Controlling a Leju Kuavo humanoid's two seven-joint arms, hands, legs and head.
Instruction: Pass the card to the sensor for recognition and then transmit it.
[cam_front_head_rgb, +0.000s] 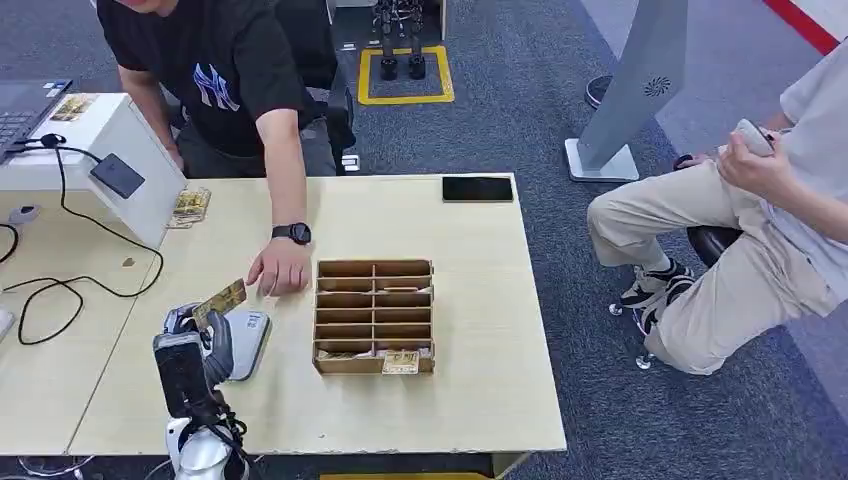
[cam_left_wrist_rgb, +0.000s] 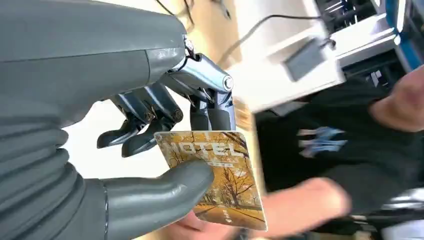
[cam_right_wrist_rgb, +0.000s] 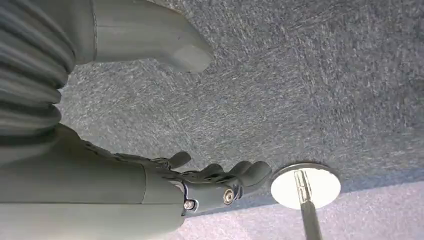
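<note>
The left hand (cam_front_head_rgb: 200, 330) rises near the worktop's (cam_front_head_rgb: 480, 390) front-left corner and pinches the card (cam_front_head_rgb: 221, 300) between its thumb and fingers (cam_left_wrist_rgb: 145, 117); the card is raised above the pale sensor pad (cam_front_head_rgb: 248, 340), which lies flat just beside the hand. A person's hand (cam_front_head_rgb: 279, 268) rests on the worktop just beyond the card, between it and the wooden slotted rack (cam_front_head_rgb: 375, 315), so the room around the card is tight on that side. To the rack's right the worktop is bare out to its edge, where carpet (cam_front_head_rgb: 600, 400) begins and a seated person's legs (cam_front_head_rgb: 700, 260) are well apart from the worktop. A black phone (cam_front_head_rgb: 477, 188) lies at the far edge. In the left wrist view the card shows an autumn scene and a word ending in "OTEL"; the person's black shirt (cam_left_wrist_rgb: 325, 145) and hand behind it are blurred. The sensor pad is partly hidden by the arm in the head view. The right hand (cam_right_wrist_rgb: 210, 180) hangs over grey carpet with its fingers loosely curled on nothing and the thumb apart, near a round metal foot (cam_right_wrist_rgb: 306, 186).
</note>
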